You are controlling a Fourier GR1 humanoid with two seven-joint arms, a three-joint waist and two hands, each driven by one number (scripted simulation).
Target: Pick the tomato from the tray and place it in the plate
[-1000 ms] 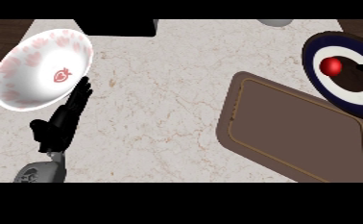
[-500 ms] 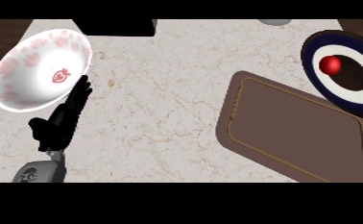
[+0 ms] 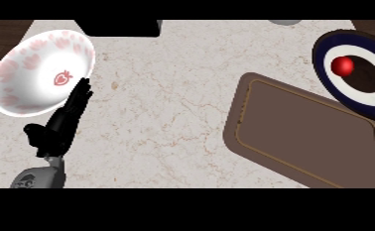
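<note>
The red tomato [image 3: 342, 66] lies on the dark blue and white plate [image 3: 331, 79] at the right edge of the head view. Below and left of that plate sits the brown tray [image 3: 293, 131], with nothing on it. My left hand [image 3: 60, 126] rests at the lower left with its fingers straight, pointing up toward a white bowl. No right hand shows anywhere in the view.
A white bowl with red strawberry marks [image 3: 44, 71] stands at the far left, just above my left hand. A black box [image 3: 121, 27] sits at the counter's back edge, and a grey object [image 3: 285, 22] peeks in at the top right.
</note>
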